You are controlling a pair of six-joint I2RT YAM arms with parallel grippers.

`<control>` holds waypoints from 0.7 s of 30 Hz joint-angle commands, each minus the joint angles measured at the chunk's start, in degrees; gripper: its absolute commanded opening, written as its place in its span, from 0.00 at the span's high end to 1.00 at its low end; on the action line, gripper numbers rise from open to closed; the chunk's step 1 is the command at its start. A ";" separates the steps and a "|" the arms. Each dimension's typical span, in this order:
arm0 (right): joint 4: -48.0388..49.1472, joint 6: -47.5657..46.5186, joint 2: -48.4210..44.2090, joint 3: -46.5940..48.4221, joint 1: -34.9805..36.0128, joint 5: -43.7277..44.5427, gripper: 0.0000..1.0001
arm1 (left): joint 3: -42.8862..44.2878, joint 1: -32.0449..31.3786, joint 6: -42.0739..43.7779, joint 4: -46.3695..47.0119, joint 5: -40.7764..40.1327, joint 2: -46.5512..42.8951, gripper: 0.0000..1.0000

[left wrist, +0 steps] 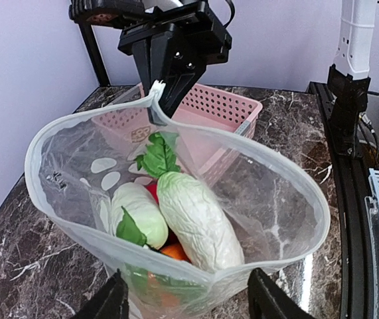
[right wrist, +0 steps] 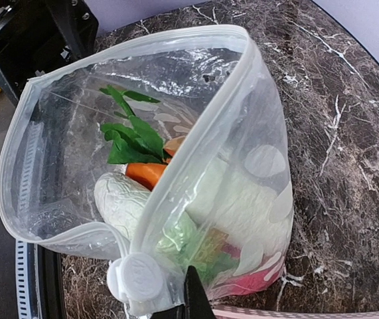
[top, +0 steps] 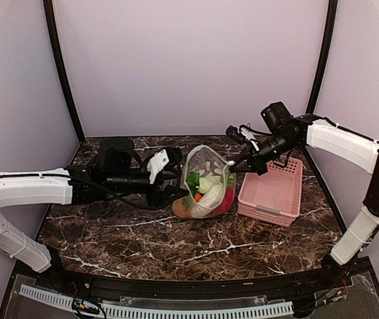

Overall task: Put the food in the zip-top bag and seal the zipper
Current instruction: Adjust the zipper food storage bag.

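Note:
The zip-top bag (top: 206,174) stands in the middle of the table with its mouth wide open. Inside lie two pale cabbages (left wrist: 192,216), some green leaves, an orange piece (right wrist: 146,174) and a red piece (left wrist: 151,191). My right gripper (top: 231,166) is shut on the far corner of the bag's rim and holds it up; it also shows in the left wrist view (left wrist: 157,106). The zipper (right wrist: 202,133) runs unsealed round the mouth, with a white tab (right wrist: 136,279) by my right fingers. My left gripper (left wrist: 189,302) is open, its fingers either side of the bag's near side.
A pink slatted basket (top: 272,189) stands just right of the bag, under my right arm; it also shows behind the bag in the left wrist view (left wrist: 226,109). Dark marble table (top: 176,246); purple walls close the back and sides.

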 commanded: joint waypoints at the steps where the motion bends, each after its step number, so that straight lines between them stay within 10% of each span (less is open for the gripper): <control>1: 0.16 1.04 1.02 1.53 -0.48 -1.45 1.00 | 1.62 -2.04 1.26 2.81 -2.56 -0.12 0.46; 21: 0.53 4.20 2.97 3.28 -2.58 -6.09 1.00 | 3.00 -4.53 3.91 4.28 -9.79 5.79 0.50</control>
